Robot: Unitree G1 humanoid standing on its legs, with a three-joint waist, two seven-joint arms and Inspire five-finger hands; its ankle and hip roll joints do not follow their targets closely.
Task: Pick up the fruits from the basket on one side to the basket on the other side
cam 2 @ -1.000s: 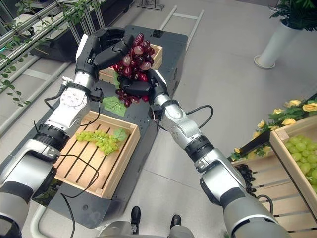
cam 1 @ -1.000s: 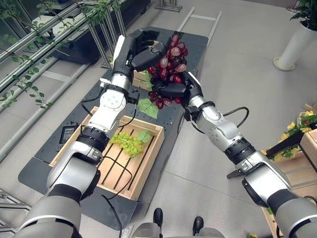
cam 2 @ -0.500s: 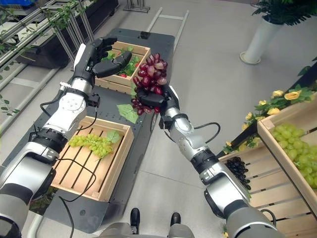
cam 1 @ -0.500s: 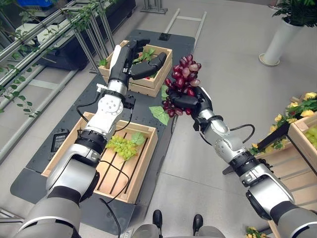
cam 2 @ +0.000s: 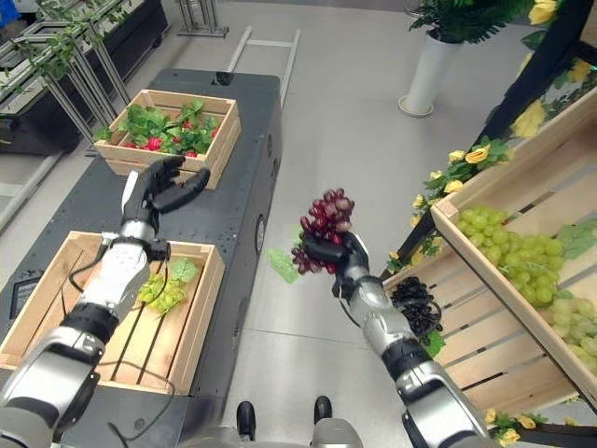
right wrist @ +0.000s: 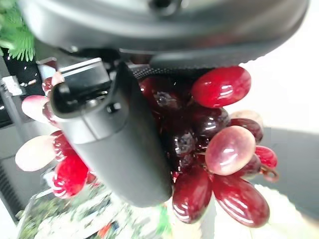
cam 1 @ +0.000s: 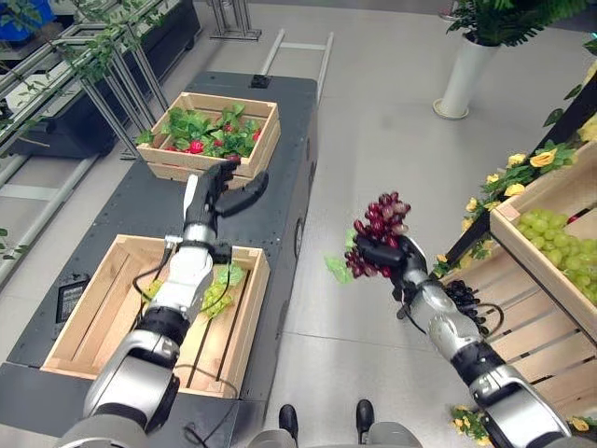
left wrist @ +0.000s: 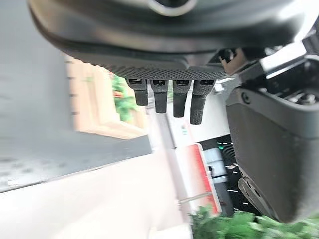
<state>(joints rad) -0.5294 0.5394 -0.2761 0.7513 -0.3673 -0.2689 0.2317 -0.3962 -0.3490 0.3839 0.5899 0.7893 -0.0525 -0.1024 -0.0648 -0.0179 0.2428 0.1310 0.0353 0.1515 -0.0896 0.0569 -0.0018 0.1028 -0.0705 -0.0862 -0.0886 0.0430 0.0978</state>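
The right hand [cam 1: 396,264] has its fingers and thumb curled tightly around a bunch of red grapes [cam 1: 377,235]; in its wrist view the thumb [right wrist: 122,139] lies across the berries, so the hold looks firm. Two green leaves hang from the bunch. A second ago both hands were at this bunch above the far crate. Half a second ago the left hand had already let go. Now the right hand carries the bunch alone, over the grey floor [cam 1: 373,121], well apart from the dark platform [cam 1: 280,177] and closer to the slanted wooden shelf [cam 1: 522,238], where green grapes [cam 1: 555,241] lie. A dark bunch [cam 1: 464,296] lies in the lower tier of that shelf. The whole picture has also swung toward the shelf, so the robot itself is turning.

The left hand [cam 1: 219,182] hangs with fingers straight and relaxed, holding nothing, above the platform between the far crate [cam 1: 215,131] with leaves and red fruits and the near crate [cam 1: 140,299], where a bunch of pale green grapes [cam 1: 216,287] lies.

I judge that the handover is finished and the carrying step is in progress. The bunch is not yet placed. What remains is probably to reach to the shelf and release it there.
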